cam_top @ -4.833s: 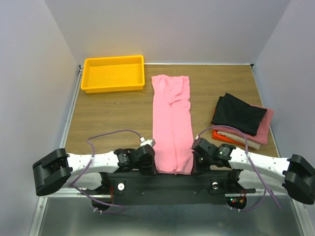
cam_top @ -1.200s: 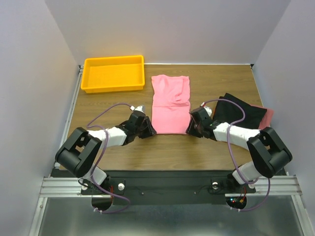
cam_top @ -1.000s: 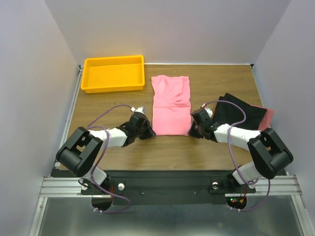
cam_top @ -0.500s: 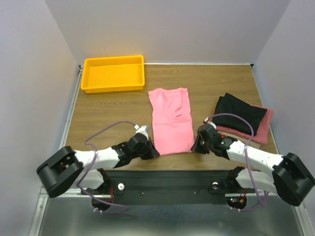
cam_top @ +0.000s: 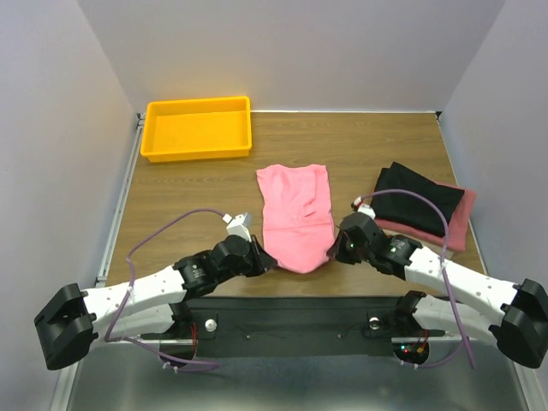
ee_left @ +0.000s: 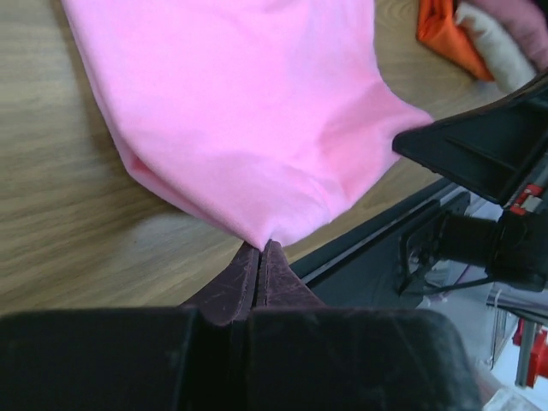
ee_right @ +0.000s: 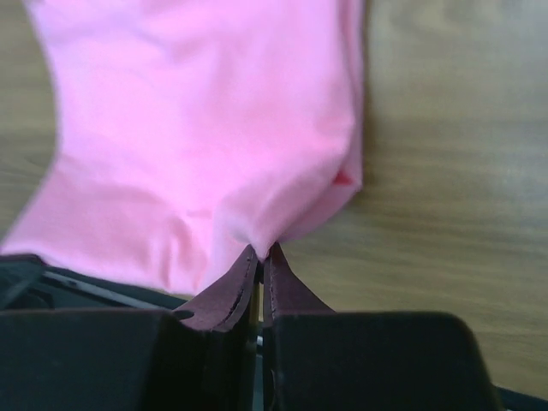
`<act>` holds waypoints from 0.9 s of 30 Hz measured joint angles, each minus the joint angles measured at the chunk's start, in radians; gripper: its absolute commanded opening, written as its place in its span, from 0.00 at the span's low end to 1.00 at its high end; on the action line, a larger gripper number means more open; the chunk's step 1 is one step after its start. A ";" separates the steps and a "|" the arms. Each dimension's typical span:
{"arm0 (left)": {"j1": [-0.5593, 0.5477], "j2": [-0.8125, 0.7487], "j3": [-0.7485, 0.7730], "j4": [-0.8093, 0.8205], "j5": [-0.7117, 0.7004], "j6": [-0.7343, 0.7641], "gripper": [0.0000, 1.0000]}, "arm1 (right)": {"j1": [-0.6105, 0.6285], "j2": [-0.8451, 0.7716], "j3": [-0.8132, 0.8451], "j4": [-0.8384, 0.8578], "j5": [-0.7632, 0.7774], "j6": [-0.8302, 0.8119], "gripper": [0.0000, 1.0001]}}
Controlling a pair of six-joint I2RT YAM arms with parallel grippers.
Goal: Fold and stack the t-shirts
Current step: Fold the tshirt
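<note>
— Where is the pink shirt (cam_top: 295,214) held?
— It is pinched at its two near corners. The left gripper (cam_top: 262,262) is clamped on one and the right gripper (cam_top: 336,250) on the other. The shirt is laid doubled over, mid-table, with its near edge close to the front of the table (cam_top: 188,205).
— What is needed here?
— Both corners should be moved level and together, so the fold is kept square. Only then should the shirt be carried to the stack (cam_top: 419,205) on the right.
</note>
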 measured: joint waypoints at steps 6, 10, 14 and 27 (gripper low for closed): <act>0.011 0.012 0.133 -0.043 -0.107 0.048 0.00 | 0.000 0.032 0.190 0.008 0.155 -0.053 0.00; 0.068 0.058 0.235 -0.063 -0.147 0.095 0.00 | 0.000 0.120 0.297 0.003 0.242 -0.091 0.00; 0.171 0.119 0.312 -0.053 -0.164 0.153 0.00 | -0.005 0.217 0.415 -0.003 0.331 -0.128 0.00; 0.381 0.441 0.607 -0.001 -0.110 0.325 0.00 | -0.206 0.480 0.691 0.045 0.353 -0.282 0.00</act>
